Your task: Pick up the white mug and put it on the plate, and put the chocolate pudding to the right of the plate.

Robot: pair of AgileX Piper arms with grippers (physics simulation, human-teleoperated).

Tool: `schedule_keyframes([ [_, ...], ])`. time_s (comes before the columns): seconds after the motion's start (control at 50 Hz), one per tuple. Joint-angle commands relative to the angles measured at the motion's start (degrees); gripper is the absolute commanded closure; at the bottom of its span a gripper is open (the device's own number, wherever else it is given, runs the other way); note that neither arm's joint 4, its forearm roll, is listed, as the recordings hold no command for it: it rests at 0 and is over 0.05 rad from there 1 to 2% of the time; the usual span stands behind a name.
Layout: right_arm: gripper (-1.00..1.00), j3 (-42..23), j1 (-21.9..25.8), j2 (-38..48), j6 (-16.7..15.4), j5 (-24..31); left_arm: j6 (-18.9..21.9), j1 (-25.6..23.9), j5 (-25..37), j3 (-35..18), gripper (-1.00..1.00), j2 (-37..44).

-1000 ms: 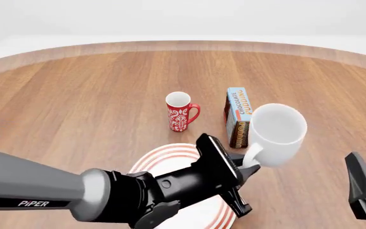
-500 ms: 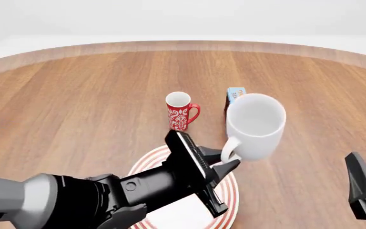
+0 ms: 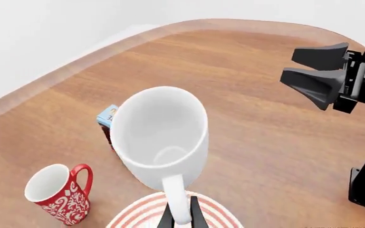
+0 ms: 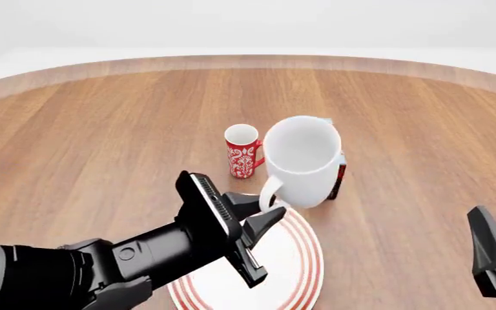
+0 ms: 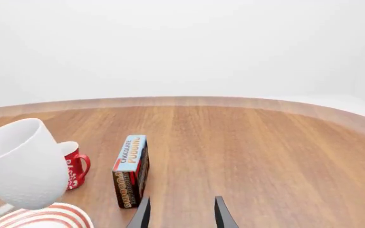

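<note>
Left gripper (image 4: pixel 263 217) pinches the white mug (image 4: pixel 303 158) by its handle, fingers closed on the loop. Mug is off the table, tilted, mouth facing up and toward the camera, hanging over the far edge of the plate (image 4: pixel 293 271). Left wrist view: mug (image 3: pixel 160 134) fills the middle, handle running down between the fingertips (image 3: pixel 196 219), striped plate rim (image 3: pixel 131 217) just below.

Plate lies on the wood table (image 4: pixel 101 142) near the front edge, partly covered by the left arm.

Pudding (image 4: pixel 338 173) stands upright behind the mug, mostly hidden in the front view. Right wrist view shows it clearly (image 5: pixel 131 171): blue face up, brown side toward the camera, standing on the table beyond the plate (image 5: pixel 49 216) and beside the red mug (image 5: pixel 74 170).

Red mug (image 4: pixel 245 151) upright, just left of the white mug, handle pointing right.

Right gripper (image 4: pixel 495 258) sits low at the right edge, well apart from everything. Its fingers (image 5: pixel 142 214) are spread, nothing between them.
</note>
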Motion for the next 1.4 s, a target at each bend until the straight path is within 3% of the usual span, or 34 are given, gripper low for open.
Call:
schedule_keyframes([
  [0.02, -1.00, 0.0, 0.0, 0.0, -0.1, 0.0, -0.4, 2.2, 0.6, 3.6, 1.00, -4.2],
  [0.74, -1.00, 0.0, 0.1, -0.1, -0.5, 0.0, -1.9, 9.1, 4.3, 12.5, 1.00, -14.0],
  [1.4, -1.00, 0.0, 0.1, 0.0, -0.9, -0.1, -4.5, 9.7, -2.8, 17.1, 1.00, -6.7],
])
